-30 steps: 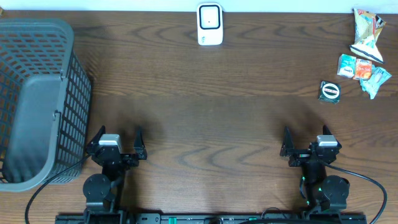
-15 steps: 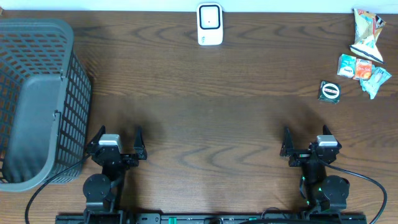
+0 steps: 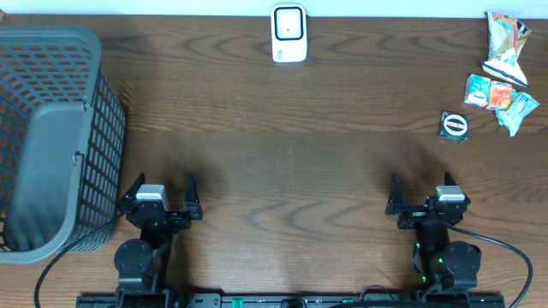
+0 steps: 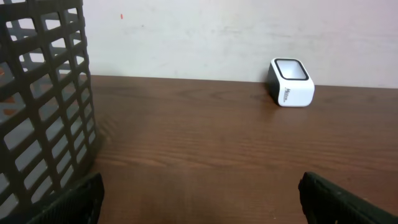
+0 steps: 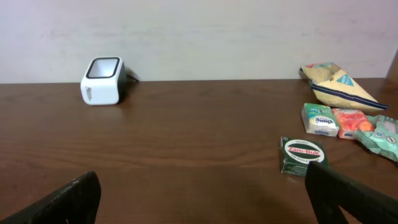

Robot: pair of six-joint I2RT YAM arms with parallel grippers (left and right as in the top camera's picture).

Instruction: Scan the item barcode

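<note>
The white barcode scanner (image 3: 289,32) stands at the table's far edge, also seen in the left wrist view (image 4: 291,83) and the right wrist view (image 5: 102,80). The items lie at the far right: a green Zam-Buk box (image 3: 455,126) (image 5: 301,155), a snack bag (image 3: 505,47) (image 5: 336,84), and small packets (image 3: 488,91) (image 5: 322,119). My left gripper (image 3: 163,186) (image 4: 200,199) rests open near the front edge with nothing between its fingers. My right gripper (image 3: 421,186) (image 5: 202,196) is open and empty too, well short of the green box.
A dark grey plastic basket (image 3: 51,137) (image 4: 43,106) stands at the left, close beside my left gripper. A teal packet (image 3: 518,109) (image 5: 379,129) lies at the right edge. A cable runs along the front by the right arm's base.
</note>
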